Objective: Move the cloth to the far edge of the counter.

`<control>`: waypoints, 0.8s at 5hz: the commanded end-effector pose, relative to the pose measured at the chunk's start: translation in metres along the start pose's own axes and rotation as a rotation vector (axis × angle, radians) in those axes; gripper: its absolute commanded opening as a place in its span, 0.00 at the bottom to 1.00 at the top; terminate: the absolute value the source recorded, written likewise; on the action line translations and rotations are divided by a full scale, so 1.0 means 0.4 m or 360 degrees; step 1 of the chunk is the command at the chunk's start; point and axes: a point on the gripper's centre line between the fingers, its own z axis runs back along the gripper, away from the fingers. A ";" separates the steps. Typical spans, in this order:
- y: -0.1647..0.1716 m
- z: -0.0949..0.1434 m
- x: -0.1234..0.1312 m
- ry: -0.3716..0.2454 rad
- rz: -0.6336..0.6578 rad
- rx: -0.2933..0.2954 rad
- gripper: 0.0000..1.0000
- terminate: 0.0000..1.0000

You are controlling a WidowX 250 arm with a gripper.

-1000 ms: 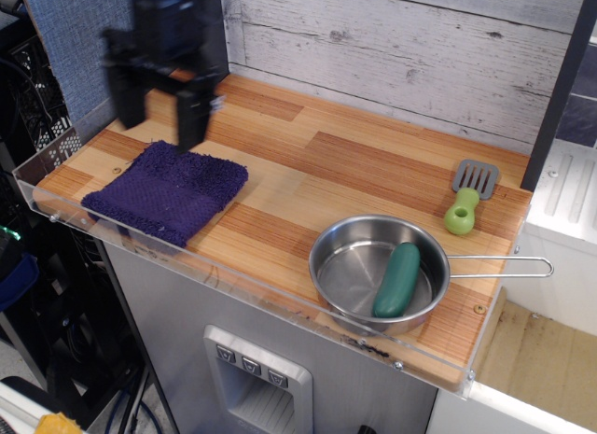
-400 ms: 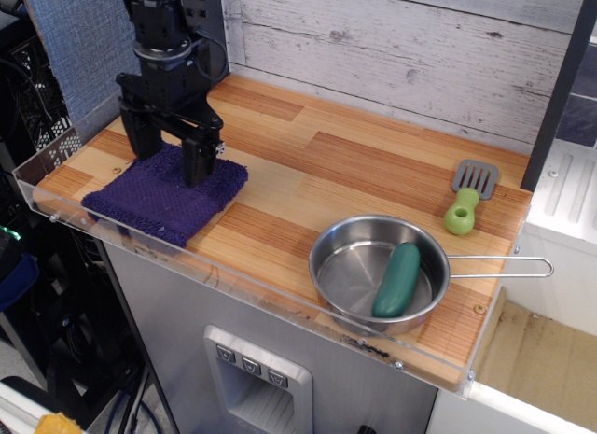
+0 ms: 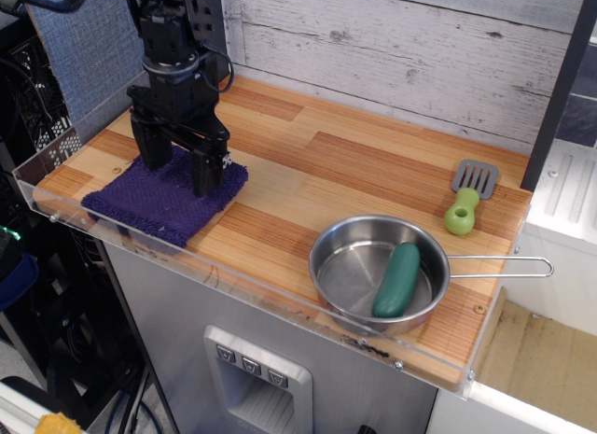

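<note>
- Cloth [image 3: 154, 203] is seen flat at the near left corner of the table [image 3: 354, 163], close to the clear acrylic rim, with its edges roughly parallel to the table edges.
- The gripper [image 3: 177, 168] is placed directly above the far half of the cloth, pointing down.
- The fingers [image 3: 204, 175] are spread apart, one on each side of a strip of cloth, and their tips seem to touch or press into the fabric; nothing is held yet, as far as it can be judged.
- The far edge, along the white plank wall [image 3: 401, 51], lies behind the gripper, so the cloth must be carried away from the camera.
- The pan [image 3: 373, 271] and spatula [image 3: 466, 199] are well apart, to the right.
</note>
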 end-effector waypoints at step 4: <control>-0.011 -0.076 -0.022 -0.0009 -0.0165 -0.0100 1.00 0.00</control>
